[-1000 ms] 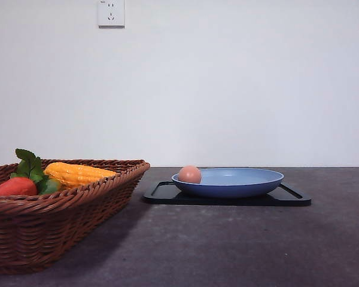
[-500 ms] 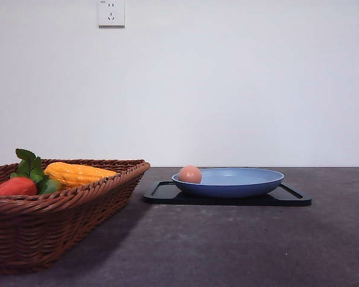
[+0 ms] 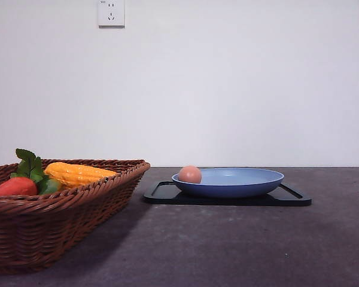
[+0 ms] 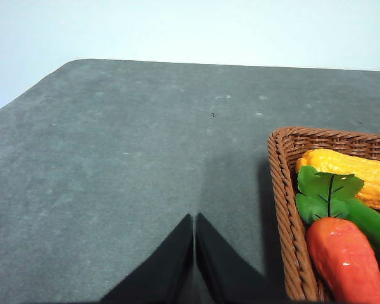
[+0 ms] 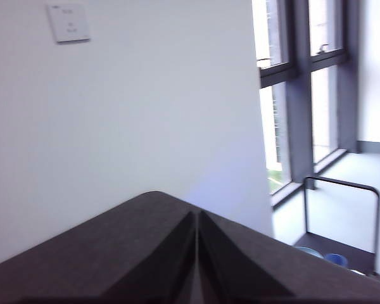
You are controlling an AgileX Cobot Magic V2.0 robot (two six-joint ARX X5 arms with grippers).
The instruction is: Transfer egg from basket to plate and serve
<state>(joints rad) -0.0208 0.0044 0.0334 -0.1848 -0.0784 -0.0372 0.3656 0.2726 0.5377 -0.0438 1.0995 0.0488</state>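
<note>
Nothing is shifting across the last sec in the front view. The small pinkish-tan oval egg (image 3: 189,174) is sitting in the large round light-blue plate (image 3: 239,182), by its left rim, w/ the plate resting on the flat black rectangular tray (image 3: 293,197). The brown woven wicker basket (image 3: 60,221) is holding only veg. Left gripper (image 4: 194,253) and right gripper (image 5: 196,253) are both showing fingers pressed together, holding nothing. Transfer is looking done; serving is prob what's remaining.
</note>
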